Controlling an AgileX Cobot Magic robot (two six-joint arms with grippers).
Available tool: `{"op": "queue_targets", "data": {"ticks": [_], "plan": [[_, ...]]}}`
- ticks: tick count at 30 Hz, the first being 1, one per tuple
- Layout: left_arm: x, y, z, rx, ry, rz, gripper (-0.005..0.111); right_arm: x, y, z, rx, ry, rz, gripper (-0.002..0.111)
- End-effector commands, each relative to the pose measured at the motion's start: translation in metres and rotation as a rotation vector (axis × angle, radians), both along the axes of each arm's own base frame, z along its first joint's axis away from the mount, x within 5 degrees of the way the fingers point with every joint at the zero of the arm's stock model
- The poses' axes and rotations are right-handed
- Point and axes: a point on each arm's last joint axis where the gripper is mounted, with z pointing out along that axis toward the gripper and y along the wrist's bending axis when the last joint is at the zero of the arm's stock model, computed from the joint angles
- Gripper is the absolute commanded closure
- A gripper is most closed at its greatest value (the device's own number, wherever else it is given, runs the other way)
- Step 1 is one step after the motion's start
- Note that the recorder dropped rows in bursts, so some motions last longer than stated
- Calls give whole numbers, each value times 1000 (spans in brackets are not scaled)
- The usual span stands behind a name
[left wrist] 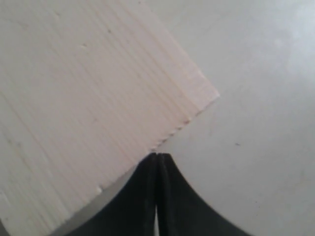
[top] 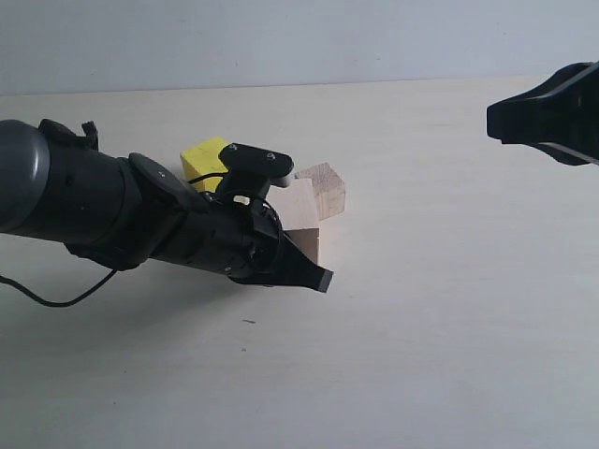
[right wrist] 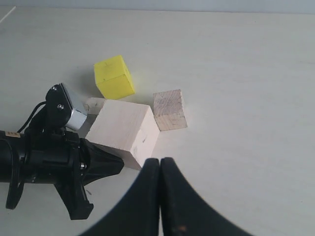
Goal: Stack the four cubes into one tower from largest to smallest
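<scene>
The large pale wood cube [right wrist: 125, 130] [top: 301, 213] sits on the table and fills most of the left wrist view [left wrist: 88, 98]. My left gripper [left wrist: 157, 155] [right wrist: 119, 167] is shut and holds nothing, its tips right at that cube's lower near edge. Behind the large cube is the bright yellow cube [right wrist: 114, 76] [top: 206, 157]. The brownish wood cube [right wrist: 169, 109] [top: 325, 187] lies close by its back right corner. The smallest pale wood cube [right wrist: 94, 104] peeks out behind my left wrist. My right gripper [right wrist: 160, 160] [top: 543, 117] hangs shut and empty, high and off to the right.
My left arm [top: 140, 215] stretches in from the left, low over the table, and hides the smallest cube in the exterior view. The pale tabletop [top: 449, 309] extends bare to the right and front of the cubes. A wall [top: 299, 37] rises behind the table.
</scene>
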Motion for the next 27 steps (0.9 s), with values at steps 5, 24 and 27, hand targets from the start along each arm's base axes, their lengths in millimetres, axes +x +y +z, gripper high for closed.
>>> {"op": "queue_targets", "data": {"ticks": [5,24,27], "plan": [[6,7,-1,16,-16,26,107,1,0,3,2,-17,2,108],[-4,11,15,-22,-15,6,107,1,0,3,2,-17,2,108],[-12,19,16,-20,-3,10,107,1,0,3,2,-17,2,108]]}}
